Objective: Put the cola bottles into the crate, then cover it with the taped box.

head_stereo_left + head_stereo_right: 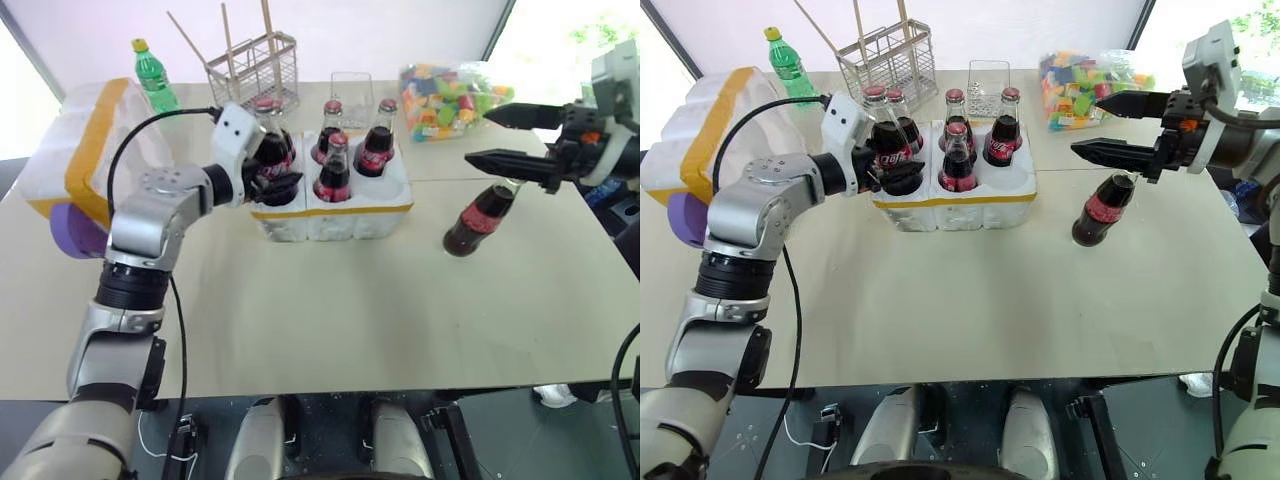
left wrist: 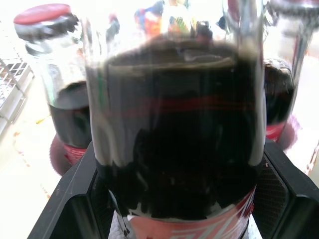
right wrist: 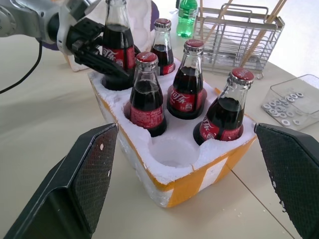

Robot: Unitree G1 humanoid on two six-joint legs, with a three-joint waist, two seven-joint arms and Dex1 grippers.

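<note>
The left hand [image 1: 272, 172] covers the lower body and label of the cola bottle [image 1: 268, 130] that it grips, but the bottle can be seen to stand higher than the others in the crate [image 1: 330, 215]. In the left wrist view this bottle [image 2: 174, 134] is very close and blurred, and its cap is cut off by the edge. The taped box [image 1: 85, 150] is partly behind the left arm. The neck of the lone bottle [image 1: 480, 218] on the desk [image 1: 330, 320] is hidden by the right hand [image 1: 478, 135].
</note>
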